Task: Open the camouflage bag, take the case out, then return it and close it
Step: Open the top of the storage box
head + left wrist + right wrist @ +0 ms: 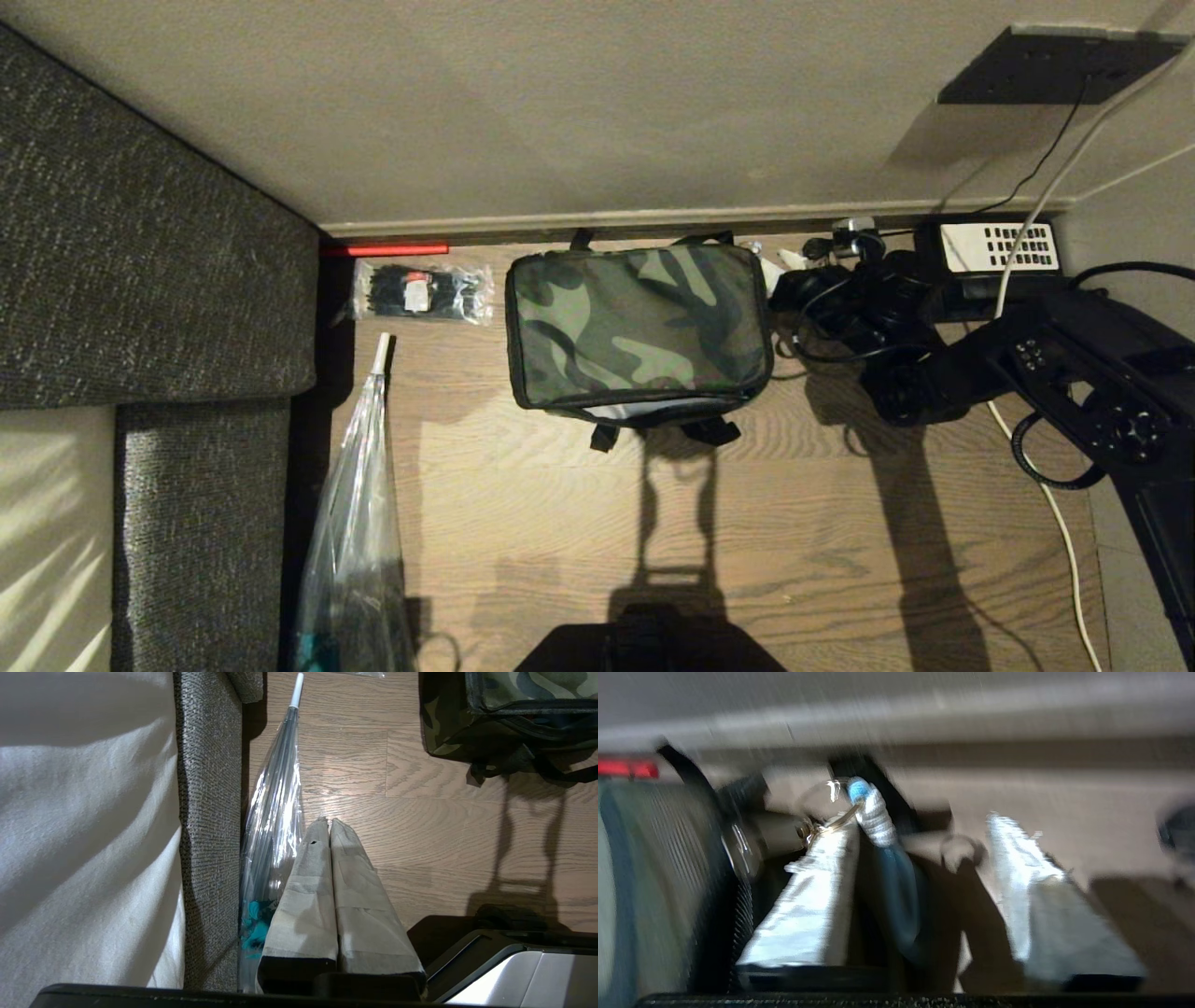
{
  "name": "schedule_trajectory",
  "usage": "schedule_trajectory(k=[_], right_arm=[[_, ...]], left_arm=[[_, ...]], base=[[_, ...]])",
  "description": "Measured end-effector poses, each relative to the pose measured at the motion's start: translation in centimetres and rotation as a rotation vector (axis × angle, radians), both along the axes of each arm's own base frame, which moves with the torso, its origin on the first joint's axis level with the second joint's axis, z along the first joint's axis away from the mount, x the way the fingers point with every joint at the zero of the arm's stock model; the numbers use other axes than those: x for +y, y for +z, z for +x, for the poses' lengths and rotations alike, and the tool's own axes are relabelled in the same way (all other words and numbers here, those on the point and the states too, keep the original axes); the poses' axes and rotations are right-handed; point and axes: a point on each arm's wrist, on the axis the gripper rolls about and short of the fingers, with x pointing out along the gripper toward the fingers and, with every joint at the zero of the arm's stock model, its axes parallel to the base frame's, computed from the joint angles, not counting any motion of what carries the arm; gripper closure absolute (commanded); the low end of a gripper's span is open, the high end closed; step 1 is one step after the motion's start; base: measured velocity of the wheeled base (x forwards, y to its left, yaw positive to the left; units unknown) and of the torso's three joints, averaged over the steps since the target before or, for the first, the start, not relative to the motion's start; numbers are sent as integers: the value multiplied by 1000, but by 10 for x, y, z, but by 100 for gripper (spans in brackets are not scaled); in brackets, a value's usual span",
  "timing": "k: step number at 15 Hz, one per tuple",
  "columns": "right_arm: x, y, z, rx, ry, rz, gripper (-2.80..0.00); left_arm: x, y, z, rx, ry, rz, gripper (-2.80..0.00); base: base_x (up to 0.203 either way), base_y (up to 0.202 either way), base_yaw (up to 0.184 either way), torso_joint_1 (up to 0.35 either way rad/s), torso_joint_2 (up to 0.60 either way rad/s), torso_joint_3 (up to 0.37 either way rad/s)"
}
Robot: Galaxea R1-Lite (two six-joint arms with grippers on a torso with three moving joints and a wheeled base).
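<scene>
Right end effector spread beside the camouflage bag; lid down.

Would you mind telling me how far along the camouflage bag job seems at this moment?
The boxy green-brown camouflage fabric bag lies on the wooden floor with its lid down, though pale lining shows at the near edge. No case is visible. The right gripper, fingers apart, is at the bag's right end by a ringed zipper pull. The left gripper hangs shut, idle. Whether this is start or finish isn't clear.
</scene>
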Motion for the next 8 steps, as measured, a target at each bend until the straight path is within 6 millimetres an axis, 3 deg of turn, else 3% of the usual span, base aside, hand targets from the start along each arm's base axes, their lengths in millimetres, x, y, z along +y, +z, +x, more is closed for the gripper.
schedule_trajectory(k=[4, 6, 8], right_arm=[[-34, -10, -23, 166, 20, 6, -280], [-51, -5, -39, 278, 105, 69, -280], [-51, 11, -54, 398, 165, 195, -280]], left_arm=[[0, 0, 0, 0, 0, 0, 0], [0, 0, 0, 0, 0, 0, 0], [0, 0, 0, 0, 0, 0, 0]], base=[[0, 0, 0, 0, 0, 0], [0, 0, 0, 0, 0, 0], [0, 0, 0, 0, 0, 0]])
